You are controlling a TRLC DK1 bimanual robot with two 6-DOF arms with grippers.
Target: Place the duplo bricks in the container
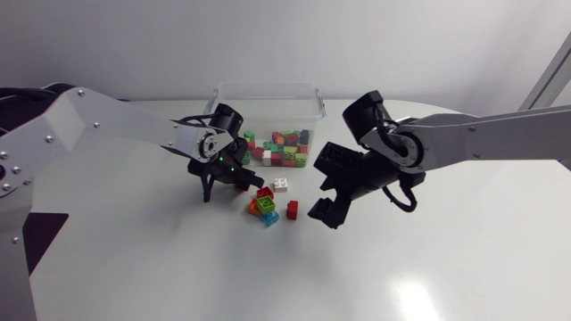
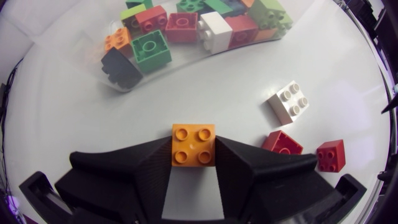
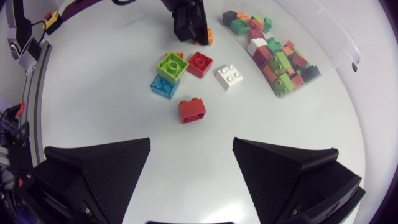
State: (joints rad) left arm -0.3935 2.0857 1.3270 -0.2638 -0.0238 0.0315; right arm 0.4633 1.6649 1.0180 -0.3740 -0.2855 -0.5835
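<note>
The big white table [image 1: 446,259] carried everything. Our left arm [image 1: 107,120] came in from 9 o'clock and our right arm [image 1: 482,138] from 3 o'clock, so each could get to the middle from its own side. The clear container [image 1: 266,86] sat at 12 o'clock from the loose pile. Many bricks lay inside it, so we judged the job was well along.

Our left pincer [image 2: 193,157] was clenched on an orange brick [image 2: 193,140], with one finger on each side. It hung at 10 o'clock from the pile, between the pile and the container. We think it gripped the flat sides so the brick would not slip. We could not tell if the brick was off the table.

Our right pincer [image 3: 192,142] was wide apart and held nothing. It hung at 3 o'clock from the pile, near a red brick [image 3: 191,109], maybe ready for that one.

Other loose bricks lay close together: a white brick [image 3: 229,76], a second red brick [image 3: 199,63], and a green brick [image 3: 172,65] on top of a blue brick [image 3: 163,85]. The container's wall stood in the way, so the orange brick would need to go up and over it. The two pincers were near each other and could bump.
</note>
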